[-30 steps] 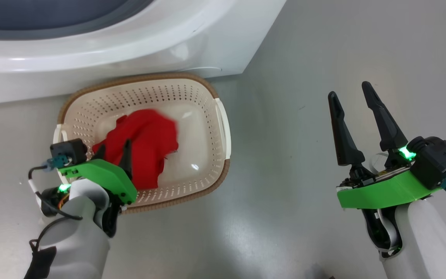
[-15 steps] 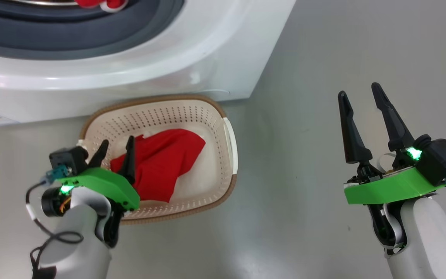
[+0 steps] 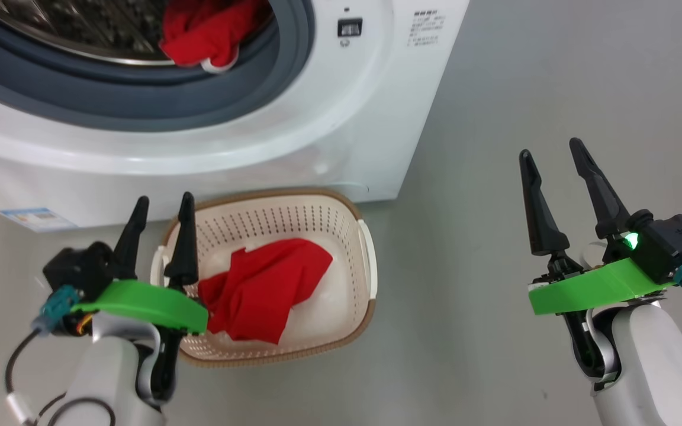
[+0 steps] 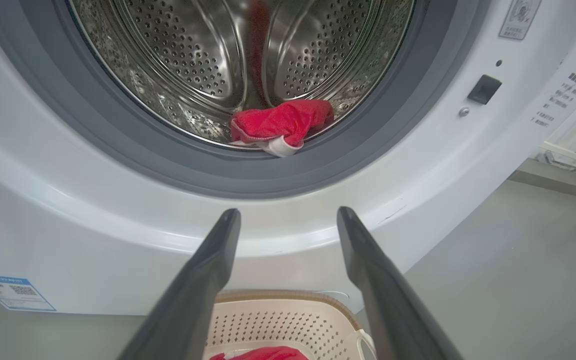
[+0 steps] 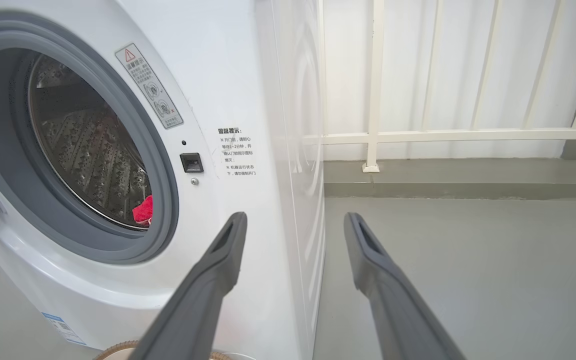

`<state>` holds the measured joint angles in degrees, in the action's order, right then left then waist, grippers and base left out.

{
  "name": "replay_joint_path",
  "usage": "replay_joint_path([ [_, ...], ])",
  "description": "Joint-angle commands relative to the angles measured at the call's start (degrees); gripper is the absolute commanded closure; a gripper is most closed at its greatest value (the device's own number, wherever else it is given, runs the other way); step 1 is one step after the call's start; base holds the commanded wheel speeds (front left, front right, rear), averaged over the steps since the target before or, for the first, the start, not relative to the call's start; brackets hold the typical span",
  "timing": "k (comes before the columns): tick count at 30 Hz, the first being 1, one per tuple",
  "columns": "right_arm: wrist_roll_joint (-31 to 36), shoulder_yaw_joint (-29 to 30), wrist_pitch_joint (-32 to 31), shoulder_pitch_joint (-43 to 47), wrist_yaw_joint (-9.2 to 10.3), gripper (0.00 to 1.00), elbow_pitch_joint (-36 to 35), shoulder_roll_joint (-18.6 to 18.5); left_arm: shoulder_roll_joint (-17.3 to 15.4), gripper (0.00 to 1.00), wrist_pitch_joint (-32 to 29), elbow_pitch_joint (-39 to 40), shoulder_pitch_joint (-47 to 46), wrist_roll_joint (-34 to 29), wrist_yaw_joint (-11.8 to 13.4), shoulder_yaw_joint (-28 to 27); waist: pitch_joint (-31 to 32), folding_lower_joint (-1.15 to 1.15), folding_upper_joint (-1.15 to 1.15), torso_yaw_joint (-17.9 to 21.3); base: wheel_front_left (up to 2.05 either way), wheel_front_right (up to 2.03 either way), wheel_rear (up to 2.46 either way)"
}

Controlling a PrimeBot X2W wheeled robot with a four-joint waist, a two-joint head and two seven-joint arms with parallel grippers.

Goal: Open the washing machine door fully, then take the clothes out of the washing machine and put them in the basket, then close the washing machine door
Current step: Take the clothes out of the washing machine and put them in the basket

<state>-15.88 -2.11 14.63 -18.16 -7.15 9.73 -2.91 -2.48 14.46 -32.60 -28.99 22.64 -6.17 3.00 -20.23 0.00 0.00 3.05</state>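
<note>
Washing machine (image 5: 248, 65) with "温馨提示" notice (image 5: 237, 152)

A grey floor (image 3: 495, 89) — faintly glossy — runs to a white railing (image 5: 375, 85) on a low kerb (image 5: 468, 176).

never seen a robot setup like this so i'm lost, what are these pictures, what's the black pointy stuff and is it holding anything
This is a wheeled robot with two arms, unloading laundry. The black prongs are its gripper fingers. The head picture looks down: left gripper and right gripper, both open, hold nothing. On the grey floor a basket sits before the white washing machine, one red garment in it. The other pictures come from wrist cameras looking along each gripper's fingers. The left wrist view faces the steel drum, where a second red garment lies at the front lip. The right wrist view shows the machine's side and a white railing.
</note>
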Motion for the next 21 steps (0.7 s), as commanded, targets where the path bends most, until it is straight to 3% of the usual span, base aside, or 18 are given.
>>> replay_joint_path([
  [1, 0.8, -0.7, 0.4, -0.1, -0.34, 0.00, -1.2, 0.0, -1.0, 0.00, 0.5, 2.5, 1.5, -0.6, -0.5, -2.1, 2.9, 0.00, 0.00, -0.5, 0.00, 0.00, 0.00],
  [21, 4.7, 1.8, 0.4, 7.7, -0.34, 0.00, -1.5, 0.0, -1.0, 0.00, 0.5, 23.0, 17.6, -8.6, -1.0, -4.8, 14.5, 0.00, 0.00, -1.6, 0.00, 0.00, 0.00],
])
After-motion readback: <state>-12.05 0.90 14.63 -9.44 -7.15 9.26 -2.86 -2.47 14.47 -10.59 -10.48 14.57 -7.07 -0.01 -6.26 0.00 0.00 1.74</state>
